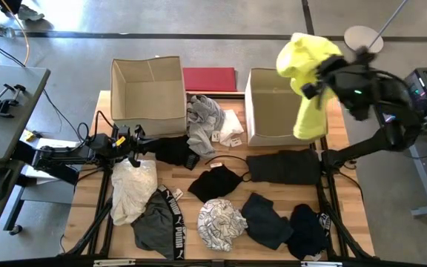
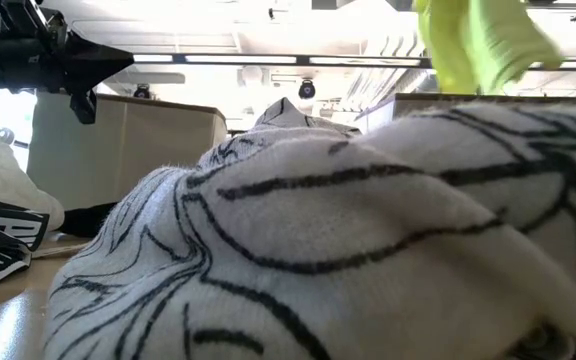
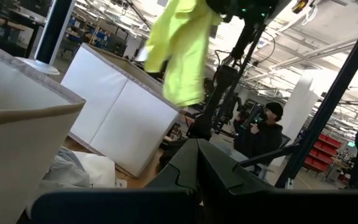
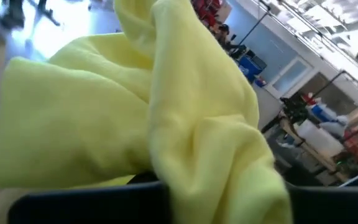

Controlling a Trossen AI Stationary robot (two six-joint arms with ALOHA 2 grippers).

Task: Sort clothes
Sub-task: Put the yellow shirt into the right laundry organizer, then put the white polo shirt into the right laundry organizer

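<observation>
My right gripper [image 1: 319, 83] is raised high over the right cardboard box [image 1: 273, 111], shut on a neon yellow garment [image 1: 306, 81]. That garment also shows in the low view [image 2: 478, 45] and the left wrist view [image 3: 179, 56]. The other clothes lie spread on the table: a cream one [image 1: 132, 189], a grey one with a PUMA waistband [image 1: 158, 222], a black-and-white print one [image 1: 221, 222], several black ones [image 1: 284, 167] and a grey-white heap [image 1: 206, 115]. My left gripper [image 1: 134, 144] waits shut at the table's left side, near the left box [image 1: 148, 93]. My right gripper holds the neon yellow garment by a bunched part near its upper end [image 4: 160, 168], several layers gathered. The cloth covers the fingers, so the exact place does not show. The fingers come roughly level from the table's right side. The garment hangs slack below, clear of table and box.
Two open tan boxes stand at the table's far side, with a flat red board [image 1: 210, 78] between them at the far edge. A grey side table [image 1: 6, 96] stands at the left. A person [image 3: 266, 124] shows in the room beyond.
</observation>
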